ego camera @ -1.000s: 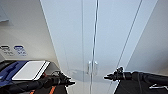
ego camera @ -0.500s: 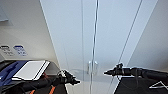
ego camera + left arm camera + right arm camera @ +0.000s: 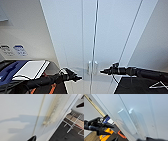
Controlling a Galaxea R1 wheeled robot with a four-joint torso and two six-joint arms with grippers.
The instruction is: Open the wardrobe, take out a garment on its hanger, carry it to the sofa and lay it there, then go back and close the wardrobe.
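Note:
The white wardrobe (image 3: 110, 37) stands right in front of me, both tall doors shut. Its two small silver handles (image 3: 92, 68) sit side by side at the centre seam and show large in the right wrist view (image 3: 127, 123). My left gripper (image 3: 77, 78) hovers just left of and slightly below the handles, close to the left door (image 3: 18, 109). From the right, my right gripper (image 3: 102, 72) points at the handles, a short gap from them. The garment and its hanger are hidden behind the shut doors.
A dark surface at the lower left holds a white board (image 3: 32, 68) and a blue item (image 3: 8, 72). Two labels (image 3: 20, 50) hang on the wall to the left. A white wire-legged chair (image 3: 78, 107) stands on dark floor beside the wardrobe.
My left gripper has moved right, closer to the handles. The right gripper has edged slightly left toward them. The doors have stayed shut.

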